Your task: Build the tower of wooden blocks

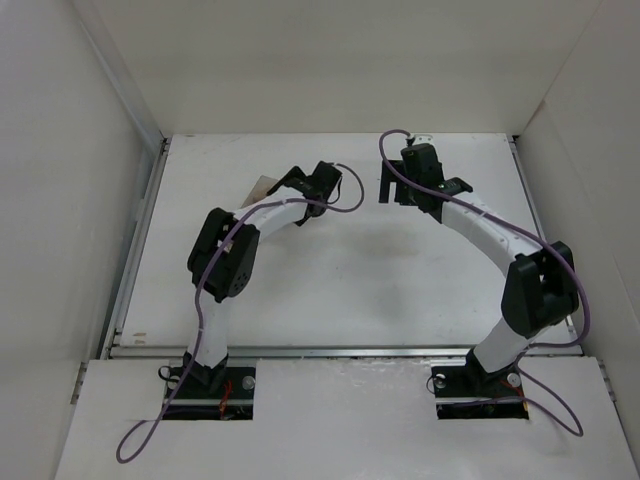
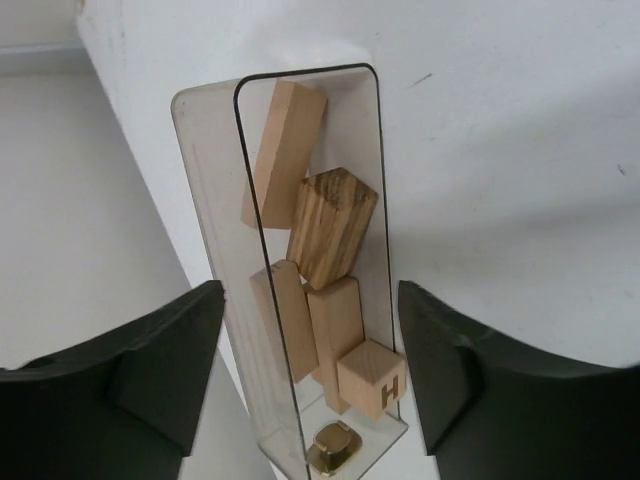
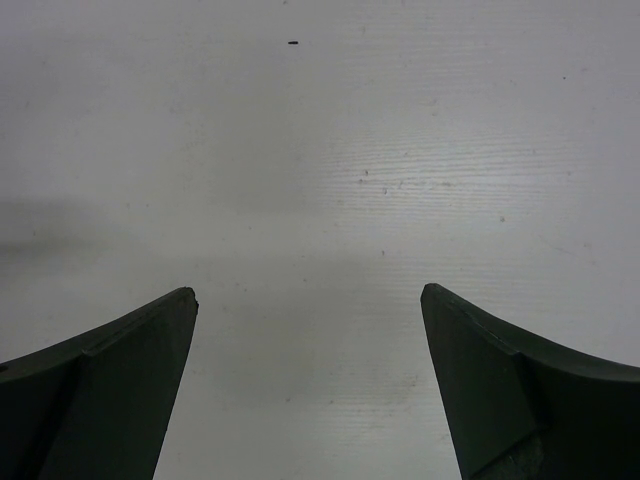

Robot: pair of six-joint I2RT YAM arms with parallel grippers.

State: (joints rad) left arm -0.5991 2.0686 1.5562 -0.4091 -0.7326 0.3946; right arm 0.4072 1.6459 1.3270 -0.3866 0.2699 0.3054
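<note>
Clear box (image 2: pixel 205 180) walling blocks (image 2: pixel 330 225), right tool (image 3: pixel 309 290) unobstructed

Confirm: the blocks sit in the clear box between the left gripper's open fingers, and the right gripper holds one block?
No. The right gripper holds nothing; the right wrist view shows it open over the table. The blocks do sit in the clear box between the open fingers of the left gripper.
</note>
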